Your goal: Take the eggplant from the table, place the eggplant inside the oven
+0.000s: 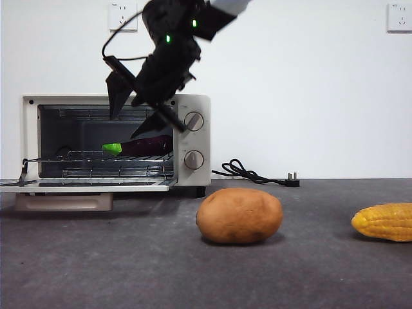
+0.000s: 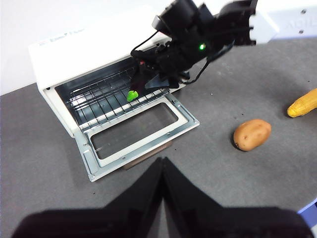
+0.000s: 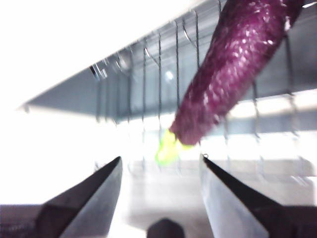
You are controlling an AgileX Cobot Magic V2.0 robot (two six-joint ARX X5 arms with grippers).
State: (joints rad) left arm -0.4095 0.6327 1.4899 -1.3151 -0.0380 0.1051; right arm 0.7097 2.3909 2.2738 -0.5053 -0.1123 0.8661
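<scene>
Front view: the eggplant (image 1: 143, 147) lies on the wire rack inside the oven (image 1: 193, 138), stem pointing left, while the right gripper (image 1: 136, 109) hangs at the oven's mouth above it with its jaws spread and empty. Left wrist view: the left gripper (image 2: 162, 163) waits over the table (image 2: 39, 148), jaws pressed together. Right wrist view: the eggplant rests free beyond the parted jaws. Placement looks done; next, I judge, the arm must back out without snagging the rack.

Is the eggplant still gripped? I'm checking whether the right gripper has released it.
No: the eggplant lies on the oven rack, and the right gripper is open, clear of it.
</scene>
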